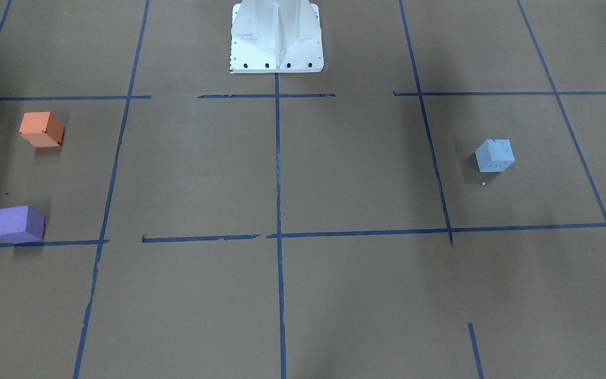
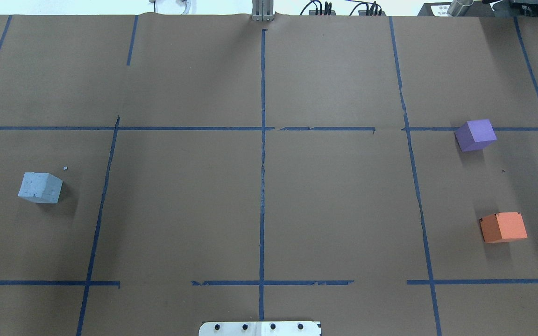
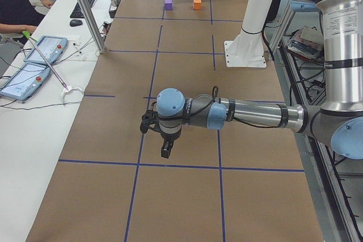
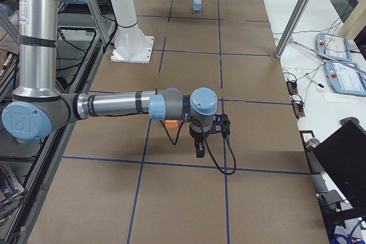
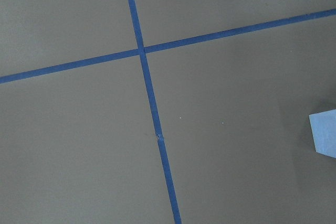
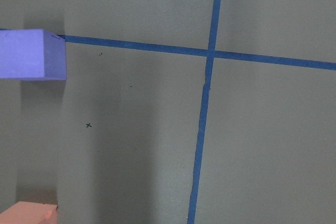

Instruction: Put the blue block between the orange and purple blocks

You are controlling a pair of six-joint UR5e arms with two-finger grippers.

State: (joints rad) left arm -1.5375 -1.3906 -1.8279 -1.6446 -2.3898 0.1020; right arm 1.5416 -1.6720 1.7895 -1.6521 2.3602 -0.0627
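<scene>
The pale blue block [image 1: 494, 155] sits alone on the robot's left side of the table, and also shows in the overhead view [image 2: 40, 187] and at the edge of the left wrist view [image 5: 324, 132]. The orange block [image 2: 503, 227] and the purple block [image 2: 475, 135] sit apart on the robot's right side, with a gap between them. My left gripper [image 3: 164, 151] hangs above the table near the blue block. My right gripper [image 4: 199, 151] hangs above the table near the orange block [image 4: 170, 123]. Both show only in the side views, so I cannot tell if they are open or shut.
Blue tape lines divide the brown table into squares. The white robot base [image 1: 276, 42] stands at the table's robot-side edge. A side table with tablets [image 3: 39, 49] and a seated person lies beyond the far edge.
</scene>
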